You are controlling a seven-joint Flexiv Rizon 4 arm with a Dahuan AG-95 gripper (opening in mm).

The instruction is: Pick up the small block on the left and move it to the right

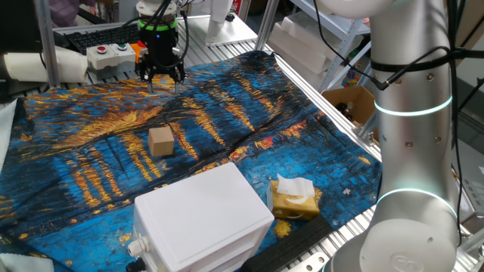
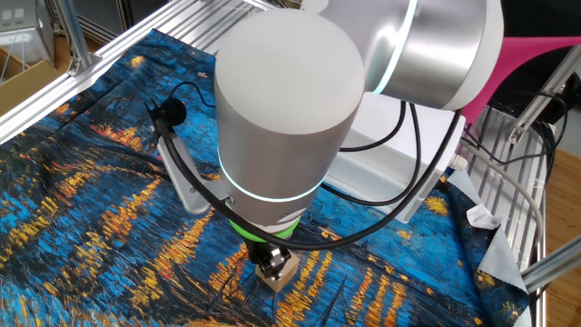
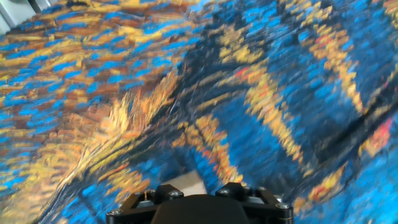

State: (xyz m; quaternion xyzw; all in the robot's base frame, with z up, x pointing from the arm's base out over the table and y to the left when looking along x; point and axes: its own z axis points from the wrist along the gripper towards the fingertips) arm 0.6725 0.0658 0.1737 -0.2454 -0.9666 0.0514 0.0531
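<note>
Small block point(image 1: 160, 140) resting mid-cloth on counter, well apart from hand point(image 1: 159, 76); gripper open, nothing held. Risk: off-centre descent nudging block across wrinkled cloth.

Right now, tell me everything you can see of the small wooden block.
The small block is a plain light-tan cube that looks like wood, with no markings. It sits upright and flat on the blue and orange painted cloth, alone, touching nothing else. The white plastic box lies nearer the camera, apart from it. The pincer hangs farther back and holds nothing. In the other fixed view the arm hides most of the block.
</note>
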